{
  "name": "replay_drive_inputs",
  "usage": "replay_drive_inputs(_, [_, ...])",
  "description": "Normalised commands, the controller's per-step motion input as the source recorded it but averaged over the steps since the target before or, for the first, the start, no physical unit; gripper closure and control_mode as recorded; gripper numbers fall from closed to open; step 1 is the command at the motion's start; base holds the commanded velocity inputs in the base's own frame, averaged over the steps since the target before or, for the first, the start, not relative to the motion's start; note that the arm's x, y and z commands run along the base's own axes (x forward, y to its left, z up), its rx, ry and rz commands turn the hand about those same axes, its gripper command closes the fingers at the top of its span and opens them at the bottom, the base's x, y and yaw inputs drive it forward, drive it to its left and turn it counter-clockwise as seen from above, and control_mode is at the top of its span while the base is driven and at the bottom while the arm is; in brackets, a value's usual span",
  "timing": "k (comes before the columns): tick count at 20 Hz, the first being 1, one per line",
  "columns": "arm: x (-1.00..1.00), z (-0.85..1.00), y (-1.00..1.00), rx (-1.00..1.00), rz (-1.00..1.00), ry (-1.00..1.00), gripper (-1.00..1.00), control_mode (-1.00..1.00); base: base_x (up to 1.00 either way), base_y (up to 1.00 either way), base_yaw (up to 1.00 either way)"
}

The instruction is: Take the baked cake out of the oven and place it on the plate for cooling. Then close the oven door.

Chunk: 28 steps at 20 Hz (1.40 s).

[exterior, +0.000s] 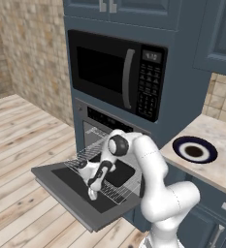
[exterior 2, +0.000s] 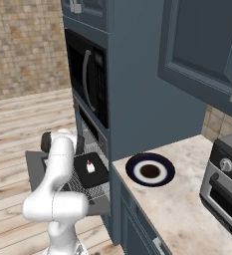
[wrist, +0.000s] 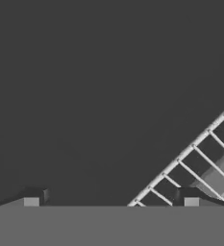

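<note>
Wide apart stand the claw's (exterior: 92,194) fingers, with nothing between them, low over the dropped oven door (exterior: 51,180). From the left base camera, the claw points down at the front edge of a pulled-out wire rack (exterior: 115,193), just above the door's dark glass window. On the hand camera the two dark fingertips (wrist: 31,202) sit at 7 and 5 o'clock, far from each other, and the rack's wires run across the 4 o'clock corner over the dark glass.

From the right base camera, the cake (exterior 2: 90,167), a small white slice with a red dot on top, sits on a flat black tray (exterior 2: 91,172) that rests on the rack. The white arm stands at 9 o'clock of it, just beside the tray.

At 3 o'clock from the oven (exterior: 97,131), the plate (exterior 2: 150,169) with its navy rim lies flat on the pale stone counter (exterior 2: 187,209), well apart from the cake. A black microwave (exterior: 117,72) sits at 12 o'clock above the oven. A toaster oven (exterior 2: 227,174) stands at the counter's 3 o'clock edge.
</note>
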Motion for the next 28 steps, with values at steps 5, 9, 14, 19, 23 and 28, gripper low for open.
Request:
replay_drive_inputs(5, [-0.26, 0.96, 0.16, 0.0, 0.07, 0.02, -1.0, -1.0, 0.0, 0.0, 0.0])
replay_drive_inputs(9, [0.06, 1.0, -0.24, 0.05, -0.04, 0.01, -1.0, -1.0, 0.0, 0.0, 0.0])
replay_drive_inputs(14, [0.52, 1.0, -0.58, 0.13, -0.17, 0.07, -1.0, -1.0, 0.0, 0.0, 0.0])
replay_drive_inputs(19, [0.61, 0.47, -0.21, 0.03, -0.24, -0.04, -1.0, -1.0, 0.0, 0.0, 0.0])
replay_drive_inputs(23, [0.05, -0.19, 0.0, -0.21, -0.27, -0.31, -1.0, -1.0, 0.0, 0.0, 0.0])
replay_drive_inputs(28, [0.18, -0.07, 0.0, -0.25, -0.4, -0.27, -1.0, -1.0, 0.0, 0.0, 0.0])
